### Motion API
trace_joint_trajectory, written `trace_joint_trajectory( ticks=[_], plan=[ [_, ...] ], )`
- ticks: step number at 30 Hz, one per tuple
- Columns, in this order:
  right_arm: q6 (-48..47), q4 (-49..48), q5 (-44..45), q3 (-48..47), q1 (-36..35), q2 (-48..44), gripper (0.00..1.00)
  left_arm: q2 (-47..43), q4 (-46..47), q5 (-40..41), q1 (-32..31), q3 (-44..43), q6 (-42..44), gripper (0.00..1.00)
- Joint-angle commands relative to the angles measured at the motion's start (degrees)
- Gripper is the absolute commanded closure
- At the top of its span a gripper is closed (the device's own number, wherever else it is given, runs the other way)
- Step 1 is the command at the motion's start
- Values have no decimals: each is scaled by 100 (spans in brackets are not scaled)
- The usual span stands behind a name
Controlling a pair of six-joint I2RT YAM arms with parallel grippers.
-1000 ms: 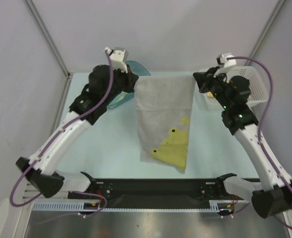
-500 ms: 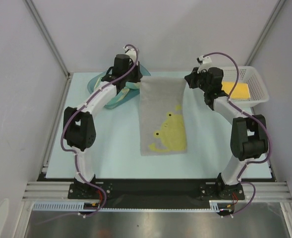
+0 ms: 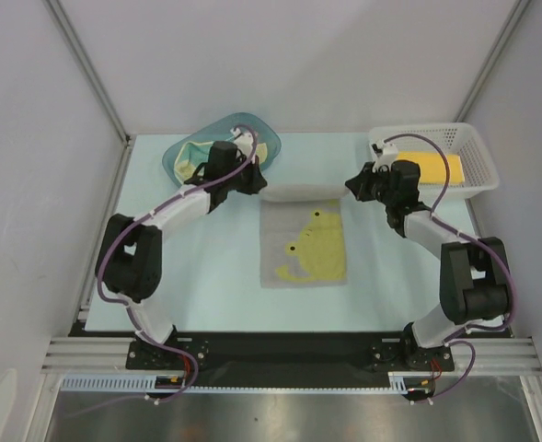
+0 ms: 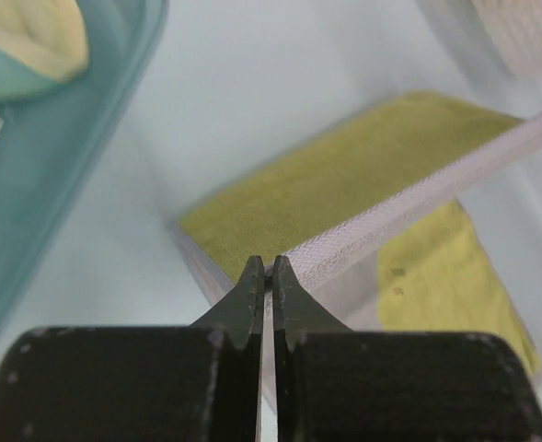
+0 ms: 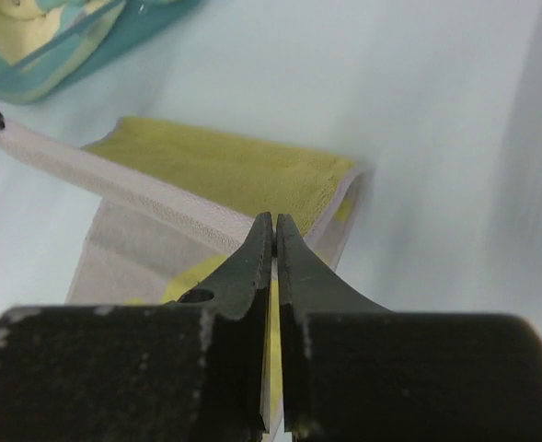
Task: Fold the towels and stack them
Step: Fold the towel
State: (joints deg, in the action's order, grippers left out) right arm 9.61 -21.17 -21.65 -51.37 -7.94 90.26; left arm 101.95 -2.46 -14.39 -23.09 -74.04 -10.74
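A grey towel with a yellow frog print lies flat on the middle of the table. Its far edge is lifted and curled over toward the front, held at both corners. My left gripper is shut on the left corner; the left wrist view shows the jaws pinching the pale hem above the towel's olive-yellow side. My right gripper is shut on the right corner, with the olive-yellow side beyond it. A folded bright yellow towel lies in the basket.
A teal plastic tub with cream-and-teal cloths stands at the back left, just behind my left wrist; it also shows in the left wrist view. A white mesh basket stands at the back right. Grey walls enclose the table.
Both arms have come down and drawn back toward the front. The towel went from hanging stretched between them to lying on the table, its far edge carried forward over it.
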Motion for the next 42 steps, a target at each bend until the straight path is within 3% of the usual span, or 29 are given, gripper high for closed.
trace_joint_trajectory(
  ticks=[1, 10, 19, 31, 42],
  plan=[
    [314, 103, 99, 311, -14, -579, 100, -825, 719, -239, -108, 817, -340, 99],
    [454, 1413, 767, 1094, -357, -1818, 100, -1643, 756, 32, -441, 2173, -464, 100],
    [884, 1985, 926, 1999, -682, -2776, 100, -2012, 510, 472, -872, 2728, -455, 100],
    [1421, 2503, 1076, 1991, -752, -2759, 100, -2294, -44, 1720, -1584, 2912, -314, 100],
    [1650, 2477, 1110, 2386, -1024, -2654, 100, -2364, 220, 1756, -1821, 3677, -613, 97]
  ],
)
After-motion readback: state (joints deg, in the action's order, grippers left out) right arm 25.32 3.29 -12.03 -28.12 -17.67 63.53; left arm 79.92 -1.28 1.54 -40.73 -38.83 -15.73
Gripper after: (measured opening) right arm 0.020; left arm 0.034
